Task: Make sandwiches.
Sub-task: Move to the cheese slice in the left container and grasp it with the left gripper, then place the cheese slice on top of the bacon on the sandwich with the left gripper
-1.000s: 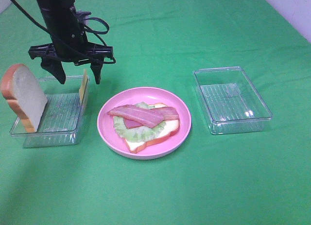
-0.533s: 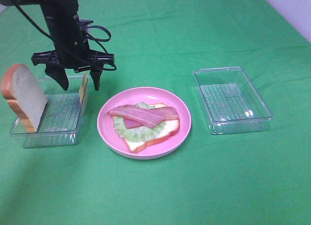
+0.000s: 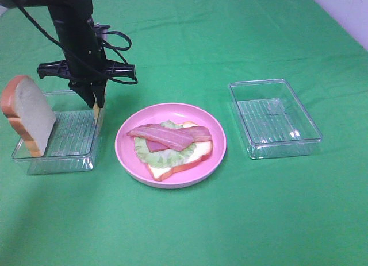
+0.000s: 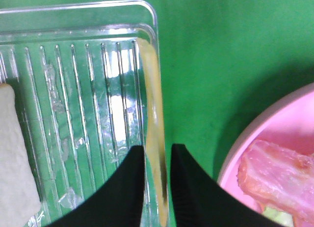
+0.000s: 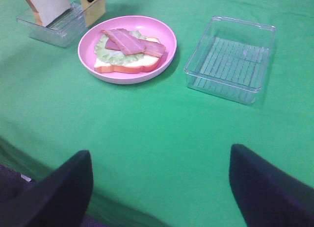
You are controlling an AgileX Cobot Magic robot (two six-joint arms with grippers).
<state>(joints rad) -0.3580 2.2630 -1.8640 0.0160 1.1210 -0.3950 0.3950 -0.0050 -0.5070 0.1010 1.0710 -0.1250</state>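
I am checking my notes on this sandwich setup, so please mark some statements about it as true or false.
1. The left gripper has a finger on each side of the cheese slice. True.
2. A bread slice covers the meat strips on the plate. False: the meat strips lie uncovered; the loose bread slice leans in a tray.
3. The right gripper is shut. False: it is wide open.
4. Lettuce lies under the meat strips. True.

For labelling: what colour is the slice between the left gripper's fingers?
Cheese slice: yellow, clearest in right wrist view.
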